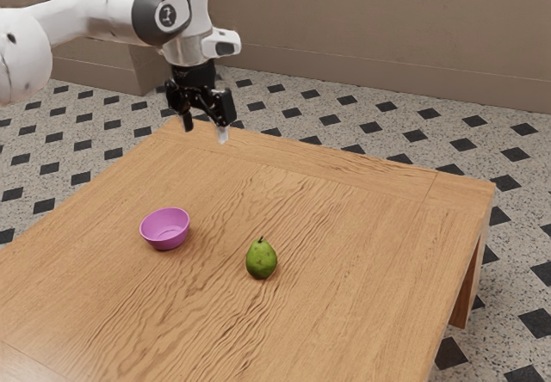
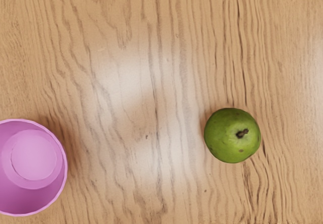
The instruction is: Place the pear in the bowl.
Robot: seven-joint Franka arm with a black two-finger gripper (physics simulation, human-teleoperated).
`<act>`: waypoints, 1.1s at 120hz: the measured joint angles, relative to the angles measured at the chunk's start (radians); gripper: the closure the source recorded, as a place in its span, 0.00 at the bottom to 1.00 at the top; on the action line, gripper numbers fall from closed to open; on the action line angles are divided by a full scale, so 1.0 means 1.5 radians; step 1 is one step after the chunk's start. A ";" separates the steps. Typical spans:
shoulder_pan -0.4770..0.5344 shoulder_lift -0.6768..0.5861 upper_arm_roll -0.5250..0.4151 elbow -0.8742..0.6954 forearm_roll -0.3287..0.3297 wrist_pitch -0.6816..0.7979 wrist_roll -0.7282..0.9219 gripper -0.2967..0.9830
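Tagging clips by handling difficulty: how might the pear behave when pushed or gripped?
The pear stands stem up on its rounded broad end, so a push could tip and roll it. Its plump, unwrinkled shape suggests firmness; its tapering top might slip from a high grip.

In the upper left of the frame, the arm (image 1: 90, 10) is glossy white and rounded, with a dark grey joint cover (image 1: 148, 12) around a black-marked white oval (image 1: 172, 14). The gripper (image 1: 205, 131) is shiny black, one fingertip (image 1: 223, 135) whitish.

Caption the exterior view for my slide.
Open gripper above a wooden table, green pear standing apart from the magenta bowl.
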 joint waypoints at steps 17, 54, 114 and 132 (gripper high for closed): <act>-0.007 0.016 -0.002 -0.072 -0.003 0.069 -0.008 0.23; -0.039 0.007 -0.009 -0.210 -0.026 0.209 -0.021 0.23; -0.079 -0.019 -0.032 -0.356 -0.043 0.346 -0.055 0.23; -0.074 0.015 -0.027 -0.335 -0.044 0.375 -0.056 0.23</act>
